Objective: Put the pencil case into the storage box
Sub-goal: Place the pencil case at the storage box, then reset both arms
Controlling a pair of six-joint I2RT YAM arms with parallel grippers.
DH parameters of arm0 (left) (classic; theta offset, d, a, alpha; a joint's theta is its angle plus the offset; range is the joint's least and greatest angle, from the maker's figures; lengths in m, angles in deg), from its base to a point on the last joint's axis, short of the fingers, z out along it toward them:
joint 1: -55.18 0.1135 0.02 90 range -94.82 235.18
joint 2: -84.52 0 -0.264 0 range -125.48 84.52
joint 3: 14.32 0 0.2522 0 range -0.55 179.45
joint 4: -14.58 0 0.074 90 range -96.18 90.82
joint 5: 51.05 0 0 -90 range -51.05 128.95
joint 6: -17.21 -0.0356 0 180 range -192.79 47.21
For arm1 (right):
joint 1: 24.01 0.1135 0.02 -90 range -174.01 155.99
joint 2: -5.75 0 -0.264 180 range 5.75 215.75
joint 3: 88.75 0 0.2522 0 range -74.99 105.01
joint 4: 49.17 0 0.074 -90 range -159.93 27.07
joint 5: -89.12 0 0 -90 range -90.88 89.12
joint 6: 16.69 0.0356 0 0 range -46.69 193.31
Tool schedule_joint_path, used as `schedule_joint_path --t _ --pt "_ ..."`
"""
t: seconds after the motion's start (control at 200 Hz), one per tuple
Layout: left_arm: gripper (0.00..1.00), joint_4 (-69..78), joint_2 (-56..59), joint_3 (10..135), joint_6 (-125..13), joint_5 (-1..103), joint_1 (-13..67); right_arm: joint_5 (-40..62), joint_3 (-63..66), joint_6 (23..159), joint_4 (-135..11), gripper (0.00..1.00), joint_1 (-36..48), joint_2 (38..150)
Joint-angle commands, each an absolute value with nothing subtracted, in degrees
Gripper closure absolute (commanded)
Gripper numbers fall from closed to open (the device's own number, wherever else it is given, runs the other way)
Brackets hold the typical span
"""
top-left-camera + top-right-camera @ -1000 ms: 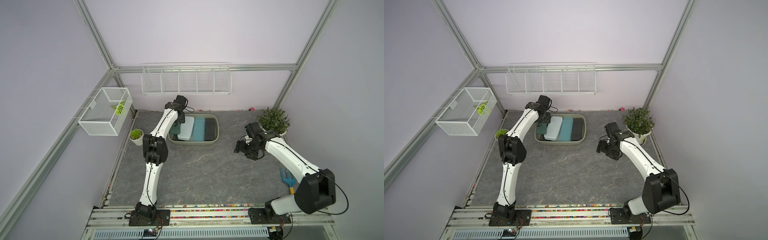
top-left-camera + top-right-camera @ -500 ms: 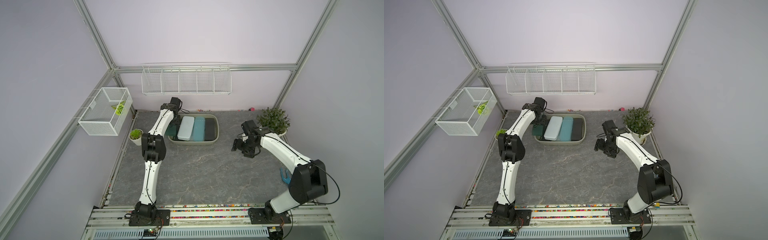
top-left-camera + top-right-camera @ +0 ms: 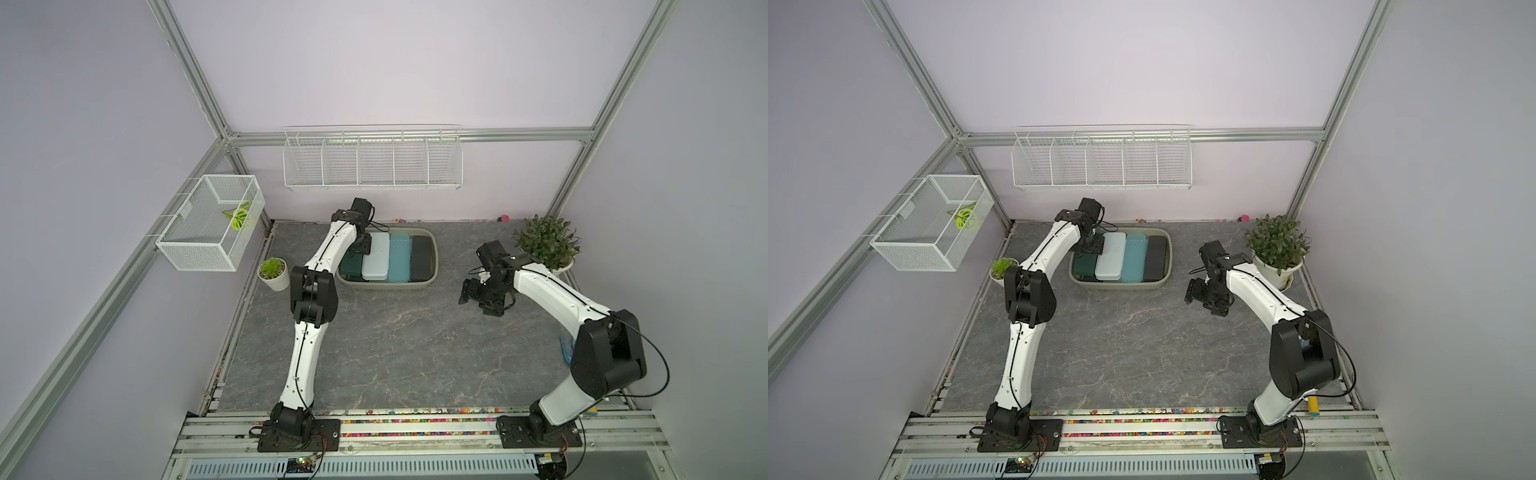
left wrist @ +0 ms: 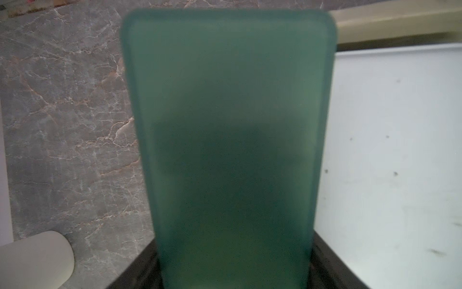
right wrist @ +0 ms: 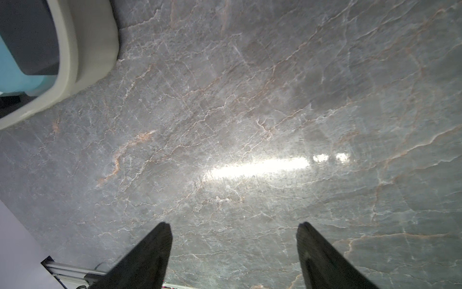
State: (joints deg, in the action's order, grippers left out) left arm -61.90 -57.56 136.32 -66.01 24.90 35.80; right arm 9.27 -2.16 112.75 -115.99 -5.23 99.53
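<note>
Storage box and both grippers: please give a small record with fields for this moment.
storage box: four cases in it, side by side
cases, left to right: green pencil case, white case, blue case, black case
left gripper: shut on green pencil case at the box's left end
right gripper: open, empty, over the table right of the box

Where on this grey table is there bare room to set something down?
The widest bare patch is the tabletop between the storage box and the front rail. The box is crowded with pencil cases; a potted plant fills the far right corner.
</note>
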Motion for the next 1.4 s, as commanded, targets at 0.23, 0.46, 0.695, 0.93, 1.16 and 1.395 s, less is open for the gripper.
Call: schedule_joint_path --t 0.23,0.46,0.695,0.93,1.16,1.395 --pt "0.19 -62.74 -59.94 135.73 -64.29 26.71 35.45 10.02 -1.49 113.12 -116.17 0.16 -4.77 100.41" --pt "0.06 -64.09 -58.16 135.71 -63.41 25.67 35.4 9.36 -1.39 112.96 -116.11 0.16 -4.25 99.6" --pt "0.04 -66.0 -48.48 135.98 -59.25 22.58 35.45 1.45 1.6 108.39 -116.43 0.16 -3.97 94.8" --pt "0.03 -49.3 -19.8 108.39 -57.0 12.66 33.07 -20.07 -8.62 98.47 -101.28 0.14 -4.13 80.86" --pt "0.05 -23.46 8.03 70.98 -55.58 5.81 36.94 -32.49 -27.95 84.11 -78.16 0.05 -7.54 69.89" --pt "0.02 12.2 23.48 35.06 -67.71 7.92 40.83 -30.26 -46.05 78.49 -44.86 0.02 -10.55 71.69"
